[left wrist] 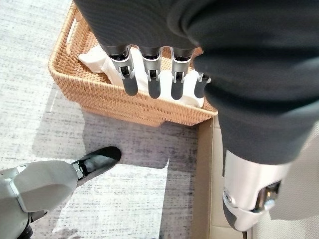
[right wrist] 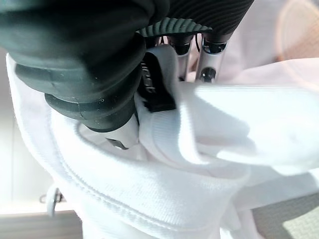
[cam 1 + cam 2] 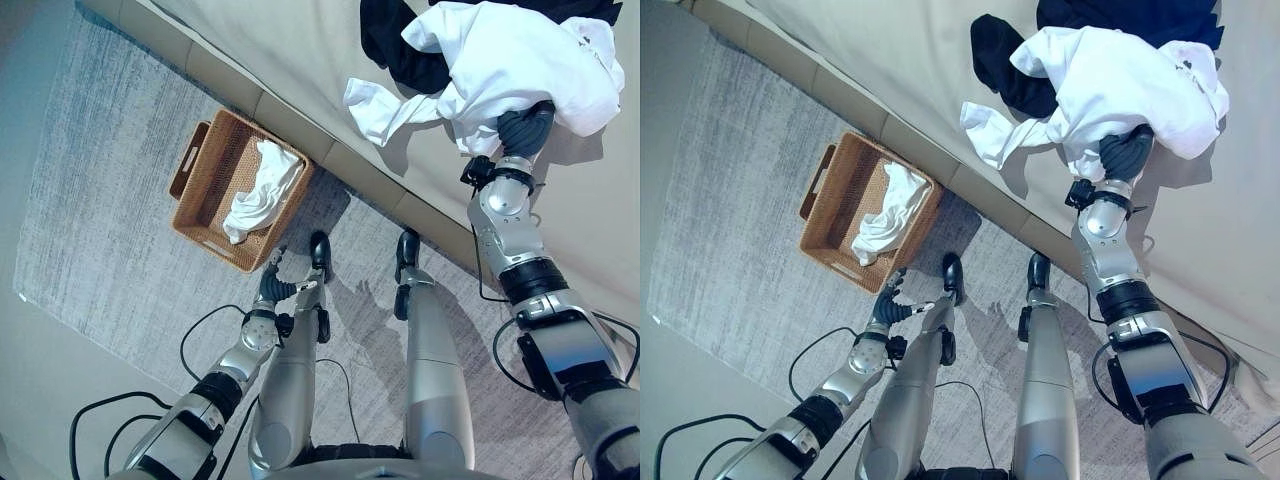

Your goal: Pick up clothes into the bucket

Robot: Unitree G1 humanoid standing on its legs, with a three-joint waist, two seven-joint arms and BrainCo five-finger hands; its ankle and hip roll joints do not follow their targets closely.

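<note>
Gripping the white garment (image 3: 510, 60) on the bed (image 3: 300, 50) at 1 o'clock, the right hand (image 2: 164, 74) should lift high before swinging to the basket (image 3: 195, 185) at 11 o'clock, where the left hand (image 1: 149, 74) hangs open-fingered.

Bedroom: bed (image 3: 300, 40), rug (image 3: 90, 200), wicker basket (image 3: 205, 175).

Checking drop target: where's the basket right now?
The wicker basket sits on the grey rug on the robot's left, beside the bed's edge, just past the left hand. A white garment already lies in it.
</note>
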